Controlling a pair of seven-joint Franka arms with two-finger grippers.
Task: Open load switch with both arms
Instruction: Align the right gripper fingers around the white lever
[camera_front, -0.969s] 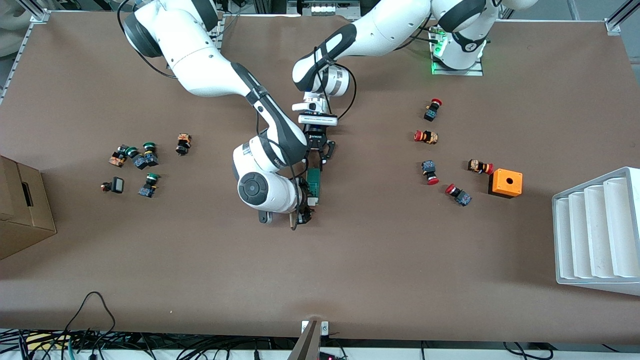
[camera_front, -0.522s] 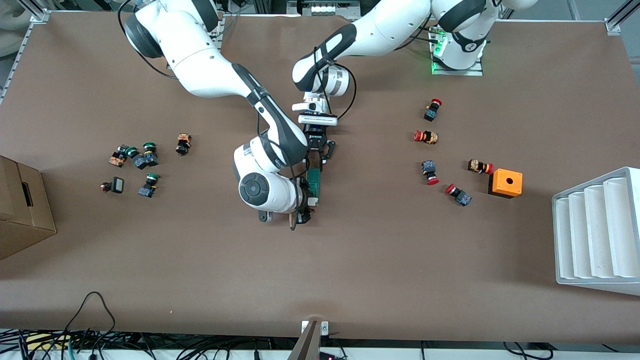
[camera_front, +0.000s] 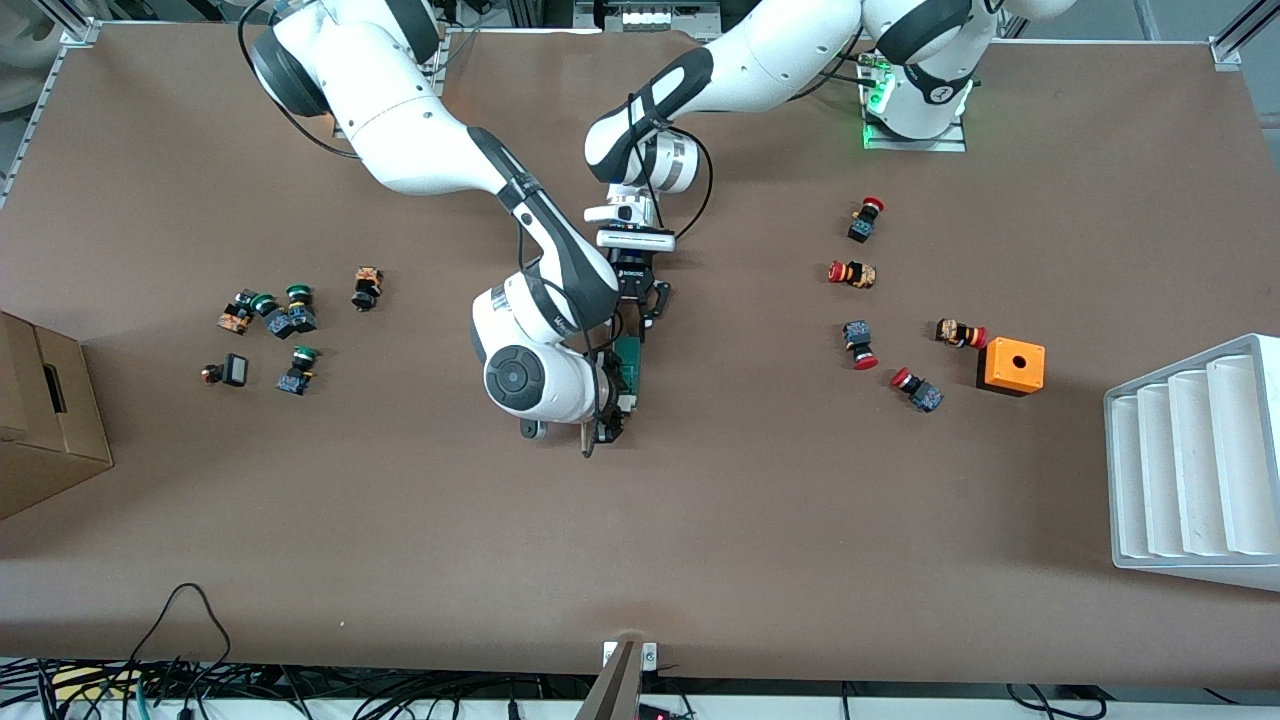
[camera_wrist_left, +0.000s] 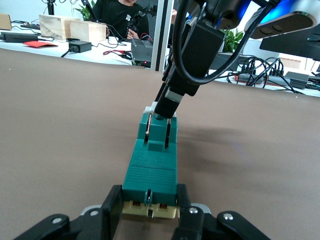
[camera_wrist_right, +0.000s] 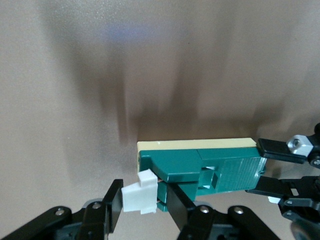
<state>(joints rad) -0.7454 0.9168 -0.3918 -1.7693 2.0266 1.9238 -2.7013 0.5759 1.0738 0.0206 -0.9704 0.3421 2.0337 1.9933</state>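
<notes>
Clutter at the right arm's end of the surface (camera_front: 700, 560), a cardboard box (camera_front: 40, 420) and a scatter of green buttons (camera_front: 285, 320), takes no part in this step. Work is at mid-surface, where the switch (camera_front: 628, 368) lies lengthwise, one end toward the front camera and one toward the arms' bases, with both arms bent down over it. The right hand (camera_front: 610, 425) sits at the switch's nearer end. Its wrist view shows it set around the white tab (camera_wrist_right: 139, 197) that juts from that end of the green body, but whether it has clamped the tab or only brackets it I cannot tell. The left hand (camera_front: 635, 310) is at the farther end, closed on the switch, its pads (camera_wrist_left: 114, 205) pressed against the sides of the cream base. Toward the left arm's end lie red buttons (camera_front: 860, 345), an orange box (camera_front: 1011, 366) and a white rack (camera_front: 1190, 460), all well apart from the switch. I judge the step to be the last of the set-up: the body is anchored and the tab is being taken. The next move calls for a firm grip on the tab, then a steady pull or lever away from the body while the left hand holds it still. A weak hold on so small a tab could slip off.
</notes>
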